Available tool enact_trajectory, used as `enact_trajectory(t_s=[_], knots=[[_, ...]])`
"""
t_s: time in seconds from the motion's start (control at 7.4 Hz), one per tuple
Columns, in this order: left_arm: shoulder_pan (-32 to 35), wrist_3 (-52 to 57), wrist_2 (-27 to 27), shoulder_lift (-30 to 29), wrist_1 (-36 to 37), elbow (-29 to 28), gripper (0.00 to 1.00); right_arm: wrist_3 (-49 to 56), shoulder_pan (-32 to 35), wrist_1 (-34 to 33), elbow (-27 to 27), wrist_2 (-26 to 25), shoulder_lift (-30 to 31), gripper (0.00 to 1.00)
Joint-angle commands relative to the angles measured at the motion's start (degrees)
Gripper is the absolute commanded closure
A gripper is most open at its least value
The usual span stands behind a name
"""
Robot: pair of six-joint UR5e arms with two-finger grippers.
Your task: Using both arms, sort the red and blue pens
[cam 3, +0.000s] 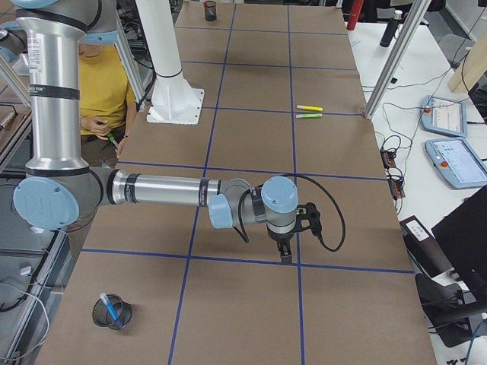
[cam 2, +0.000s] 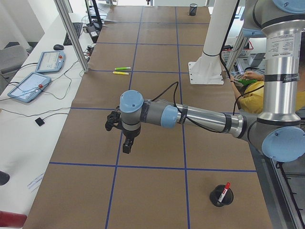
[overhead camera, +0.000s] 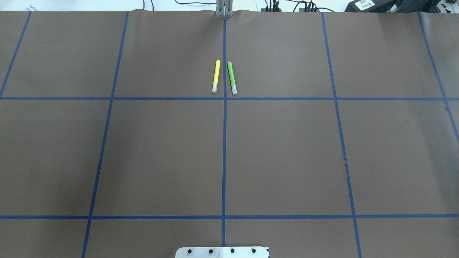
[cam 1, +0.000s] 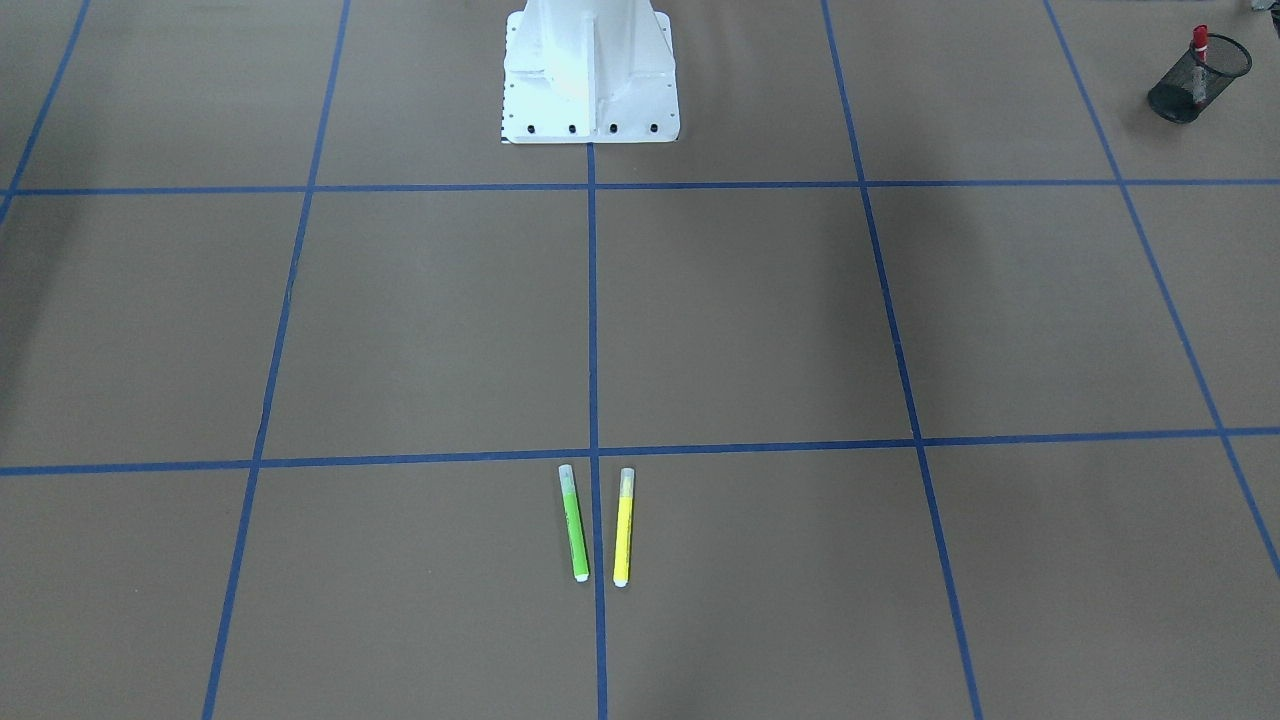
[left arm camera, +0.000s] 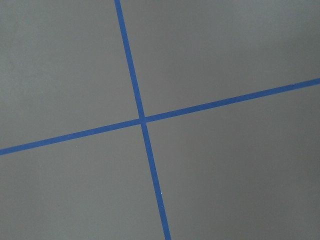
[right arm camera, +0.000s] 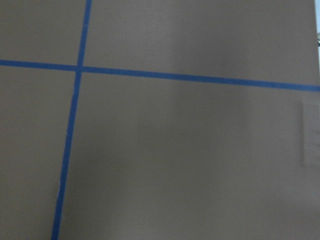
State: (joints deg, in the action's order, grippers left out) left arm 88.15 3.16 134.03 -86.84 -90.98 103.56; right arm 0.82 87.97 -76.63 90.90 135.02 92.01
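The red pen [cam 1: 1199, 45] stands in a black mesh cup [cam 1: 1198, 80] near the table's corner; the exterior left view shows the same red pen [cam 2: 224, 189] in its cup [cam 2: 221, 196]. The blue pen [cam 3: 109, 308] leans in another mesh cup [cam 3: 112, 312]. My left gripper [cam 2: 126, 148] hangs over a blue tape line, apart from both cups, and I cannot tell if it is open or shut. My right gripper [cam 3: 287, 257] points down over the brown table, and I cannot tell its state either. Both wrist views show only table and tape.
A green marker [cam 1: 574, 525] and a yellow marker [cam 1: 623, 528] lie side by side across the centre line. The white pedestal [cam 1: 590, 80] stands at the robot's edge. A person in yellow [cam 3: 103, 84] sits beside the table. Tablets [cam 2: 28, 86] lie on the side bench.
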Motion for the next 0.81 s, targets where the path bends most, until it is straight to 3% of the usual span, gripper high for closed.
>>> enact_trajectory(t_s=[0.0, 0.27, 0.68], knots=[[0.0, 0.0, 0.0, 0.0, 0.0, 0.0, 0.00, -0.4, -0.9, -0.3, 0.2, -1.3, 1.3, 0.00], [0.0, 0.3, 0.0, -0.1, -0.4, 0.2, 0.00, -0.3, -0.8, -3.5, 0.8, -2.7, 1.5, 0.00], [0.0, 0.4, 0.0, -0.1, -6.3, 0.0, 0.00, -0.3, -0.8, -3.2, 0.7, -2.7, 1.9, 0.00]])
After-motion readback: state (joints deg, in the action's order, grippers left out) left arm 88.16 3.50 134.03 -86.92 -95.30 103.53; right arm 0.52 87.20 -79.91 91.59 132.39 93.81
